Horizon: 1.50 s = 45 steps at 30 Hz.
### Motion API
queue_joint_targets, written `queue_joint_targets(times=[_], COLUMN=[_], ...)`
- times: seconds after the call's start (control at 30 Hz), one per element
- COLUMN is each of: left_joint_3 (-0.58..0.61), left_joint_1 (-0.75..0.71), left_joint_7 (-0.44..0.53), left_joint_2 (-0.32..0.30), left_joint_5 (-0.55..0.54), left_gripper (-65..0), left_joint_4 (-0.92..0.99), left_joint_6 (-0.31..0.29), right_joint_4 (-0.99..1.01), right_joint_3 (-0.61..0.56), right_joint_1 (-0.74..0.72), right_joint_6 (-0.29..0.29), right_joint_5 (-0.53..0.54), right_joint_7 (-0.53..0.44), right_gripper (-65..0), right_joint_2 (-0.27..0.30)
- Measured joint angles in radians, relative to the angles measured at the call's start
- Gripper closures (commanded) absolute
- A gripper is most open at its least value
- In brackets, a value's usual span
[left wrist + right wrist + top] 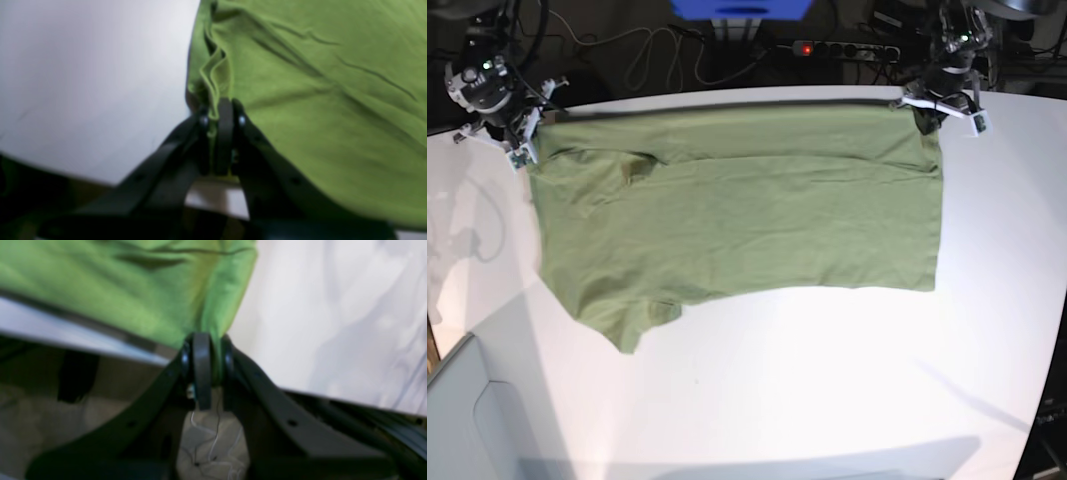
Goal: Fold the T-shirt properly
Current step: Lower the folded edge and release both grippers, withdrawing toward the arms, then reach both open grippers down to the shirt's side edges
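The olive-green T-shirt [737,220] lies spread across the white table [827,380], with a sleeve pointing toward the front left. A band of cloth is folded over along its far edge. My left gripper [924,112] is at the far right corner of the shirt. In the left wrist view the gripper [222,111] is shut on a bunched edge of the shirt [317,100]. My right gripper [529,140] is at the far left corner. In the right wrist view the gripper [208,350] is shut on the shirt's edge [150,296] near the table's rim.
A power strip [847,48] with a red light and loose cables [642,55] lie behind the table's far edge. A blue object [742,8] stands at the back centre. A grey panel [467,420] sits at the front left corner.
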State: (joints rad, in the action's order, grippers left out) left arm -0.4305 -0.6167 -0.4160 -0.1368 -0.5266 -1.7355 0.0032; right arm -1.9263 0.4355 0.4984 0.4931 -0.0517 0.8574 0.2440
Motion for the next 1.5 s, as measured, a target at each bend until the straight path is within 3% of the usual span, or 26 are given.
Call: queue_joint_targets(times=[0.43, 0.53, 0.63, 0.73, 0.8, 0.87, 0.93, 1.0, 1.23, 1.37, 1.5], left_joint_3=[-0.001, -0.007, -0.038, -0.059, -0.06, -0.06, -0.06, -0.06, -0.068, -0.14, -0.175], left_joint_1=[-0.026, -0.034, -0.02, -0.01, -0.009, -0.009, -0.009, -0.012, -0.018, -0.01, 0.051], left_joint_7=[0.0, -0.036, -0.102, -0.121, -0.133, -0.135, -0.13, -0.13, -0.133, -0.125, -0.137], left_joint_2=[0.0, -0.005, 0.0, 0.004, 0.004, 0.004, 0.004, 0.004, 0.005, 0.055, 0.061], left_joint_5=[0.005, -0.003, -0.008, -0.001, 0.002, 0.002, 0.001, -0.002, 0.0, 0.003, 0.016], left_gripper=[0.0, 0.0, 0.0, -0.5, -8.1, -19.7, -31.4, -38.5, -40.2, -40.2, -40.5], left_joint_4=[-0.006, -0.009, -0.029, -0.06, -0.074, -0.088, -0.094, -0.095, -0.137, -0.212, -0.221], left_joint_6=[0.0, -0.003, -0.006, -0.003, -0.003, -0.002, -0.001, 0.0, 0.0, 0.0, -0.003], right_joint_4=[0.0, 0.0, 0.0, 0.0, 0.0, -0.012, -0.044, -0.075, -0.138, -0.138, -0.136], right_joint_3=[0.0, 0.0, 0.0, 0.001, 0.001, 0.001, 0.001, 0.008, 0.086, 0.083, 0.047], right_joint_1=[0.036, 0.047, 0.045, 0.046, 0.046, 0.046, 0.046, 0.045, -0.01, -0.075, -0.156], right_joint_6=[0.0, 0.0, 0.0, 0.0, 0.0, 0.0, 0.0, 0.0, 0.0, 0.0, 0.0], right_joint_5=[0.0, 0.0, 0.0, 0.0, 0.0, -0.001, -0.002, 0.0, -0.006, -0.001, -0.016], right_joint_7=[-0.003, 0.004, 0.002, 0.001, 0.0, 0.0, 0.0, -0.003, 0.01, 0.007, 0.017], right_gripper=[-0.6, -1.8, -10.1, -24.2, -32.9, -39.1, -41.0, -41.0, -41.0, -41.0, -41.1], right_joint_2=[0.0, 0.0, -0.001, -0.015, -0.016, -0.014, -0.015, -0.015, -0.056, -0.055, -0.054])
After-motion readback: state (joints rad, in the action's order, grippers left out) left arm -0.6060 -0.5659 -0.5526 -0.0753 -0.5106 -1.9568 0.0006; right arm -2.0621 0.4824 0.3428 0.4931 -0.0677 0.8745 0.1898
